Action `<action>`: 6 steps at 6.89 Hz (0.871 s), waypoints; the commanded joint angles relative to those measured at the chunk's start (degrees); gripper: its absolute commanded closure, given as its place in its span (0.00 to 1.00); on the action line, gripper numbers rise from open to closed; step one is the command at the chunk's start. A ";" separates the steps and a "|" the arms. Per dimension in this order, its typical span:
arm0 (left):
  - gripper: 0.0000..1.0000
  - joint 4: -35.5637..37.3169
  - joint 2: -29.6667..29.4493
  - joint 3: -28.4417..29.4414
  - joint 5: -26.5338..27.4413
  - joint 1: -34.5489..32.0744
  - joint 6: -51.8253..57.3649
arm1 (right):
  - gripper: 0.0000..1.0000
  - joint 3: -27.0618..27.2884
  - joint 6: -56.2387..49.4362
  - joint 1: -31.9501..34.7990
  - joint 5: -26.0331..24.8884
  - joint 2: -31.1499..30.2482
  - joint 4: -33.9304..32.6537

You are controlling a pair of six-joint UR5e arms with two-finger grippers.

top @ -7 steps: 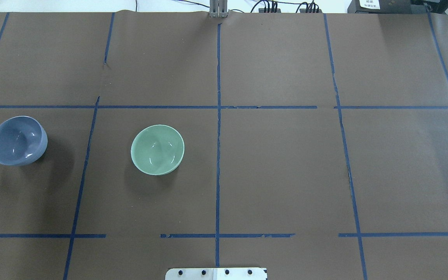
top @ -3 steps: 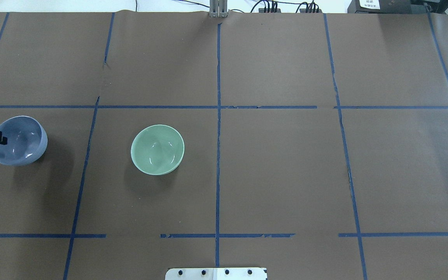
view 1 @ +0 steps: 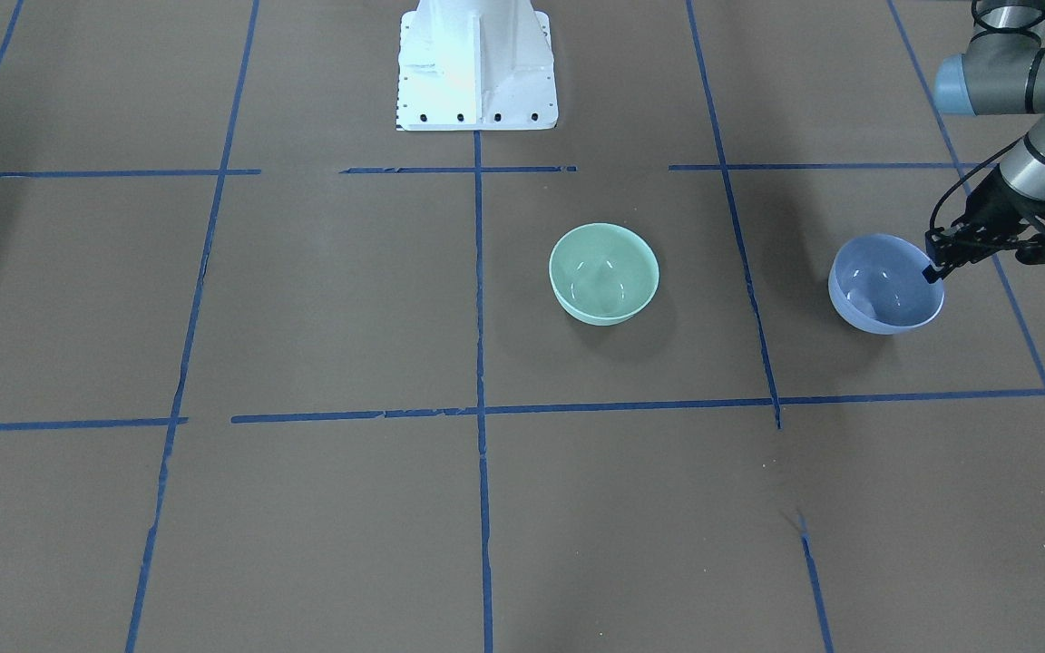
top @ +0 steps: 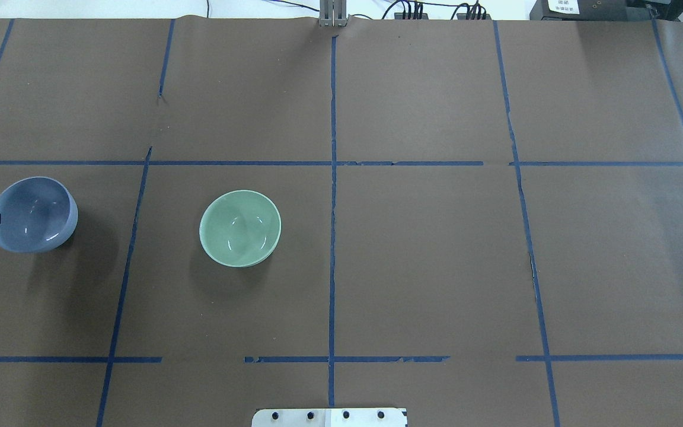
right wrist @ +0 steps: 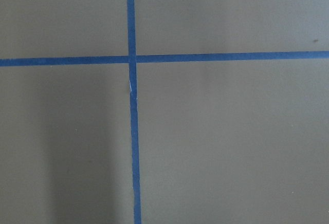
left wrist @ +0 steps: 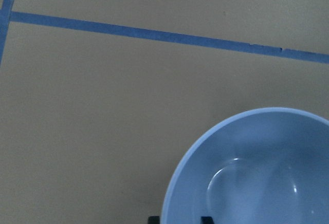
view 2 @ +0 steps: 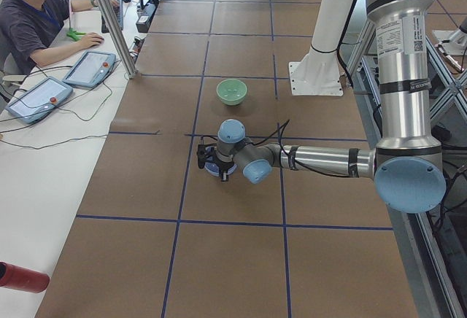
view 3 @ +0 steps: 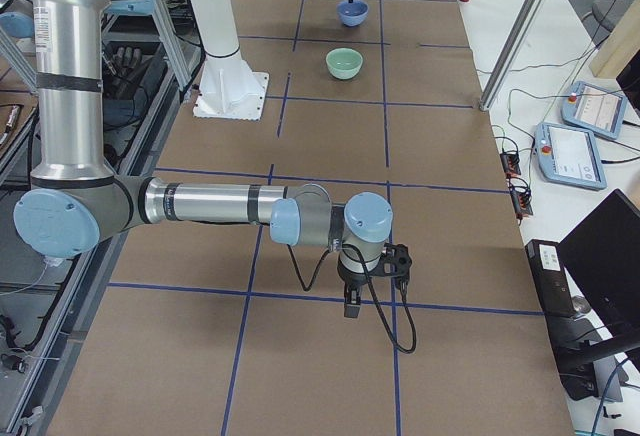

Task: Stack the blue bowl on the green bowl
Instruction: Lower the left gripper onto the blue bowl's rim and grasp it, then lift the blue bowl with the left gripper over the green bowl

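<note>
The blue bowl (view 1: 881,290) stands upright at the table's left end in the overhead view (top: 36,216). My left gripper (view 1: 933,269) is at its outer rim, one finger inside and one outside. It looks shut on the rim. The left wrist view shows the bowl (left wrist: 257,172) with the two fingertips (left wrist: 154,219) astride its edge. The green bowl (view 1: 604,272) stands empty about a bowl's width to the right in the overhead view (top: 239,228). My right gripper (view 3: 349,308) hangs well above bare paper at the table's other end. I cannot tell if it is open.
Brown paper with a blue tape grid (top: 332,237) covers the table. The white robot base plate (view 1: 477,63) is at the near middle edge. An operator (view 2: 29,12) sits at a side desk with tablets (view 2: 91,68).
The left gripper came in from the left edge to the blue bowl's rim. The bowl shifted a little to the right. The green bowl has not moved.
</note>
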 commanded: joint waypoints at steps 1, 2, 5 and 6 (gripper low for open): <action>1.00 4.25 0.37 -7.11 -0.41 -0.44 -0.05 | 0.00 0.00 0.00 -0.07 0.00 -0.02 0.00; 1.00 14.64 -0.41 -14.99 -0.32 -0.44 -0.31 | 0.00 0.00 0.09 -0.07 0.00 -0.02 0.00; 1.00 33.25 -15.55 -23.69 0.12 7.06 -22.29 | 0.00 0.00 0.00 -0.07 0.00 -0.02 0.00; 1.00 41.21 -23.80 -23.25 0.38 11.82 -28.03 | 0.00 0.00 0.00 0.01 0.00 0.07 0.00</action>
